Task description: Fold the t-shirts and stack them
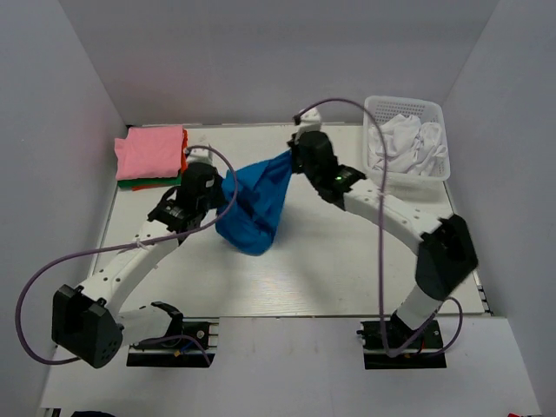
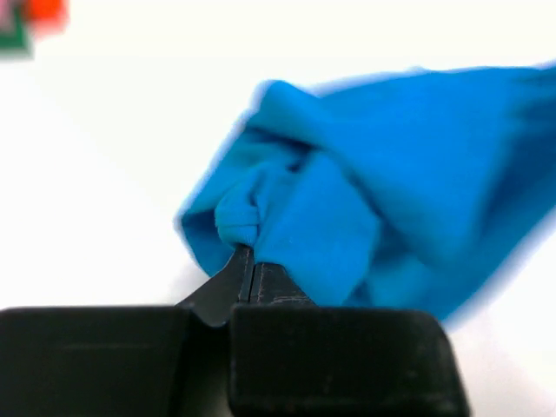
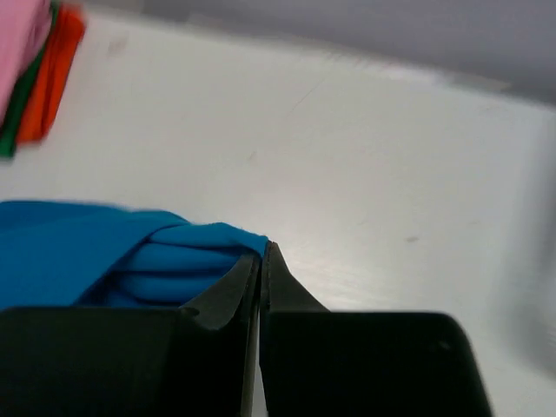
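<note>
A bright blue t-shirt (image 1: pixel 256 204) hangs bunched between my two grippers above the middle of the table, its lower end sagging onto the tabletop. My left gripper (image 1: pixel 224 187) is shut on a gathered fold of the blue t-shirt (image 2: pixel 391 174), pinched at the tips of the left gripper (image 2: pixel 248 252). My right gripper (image 1: pixel 292 162) is shut on the other end, and the blue t-shirt (image 3: pixel 104 252) meets the tips of the right gripper (image 3: pixel 262 248). Folded t-shirts lie stacked at the back left: pink (image 1: pixel 152 152) on top, orange-red (image 1: pixel 183 159) and green (image 1: pixel 148 184) beneath.
A white plastic lattice basket (image 1: pixel 404 109) stands at the back right with crumpled white t-shirts (image 1: pixel 407 143) inside. Grey walls enclose the table (image 1: pixel 330 269) on the left, back and right. Purple cables loop off both arms.
</note>
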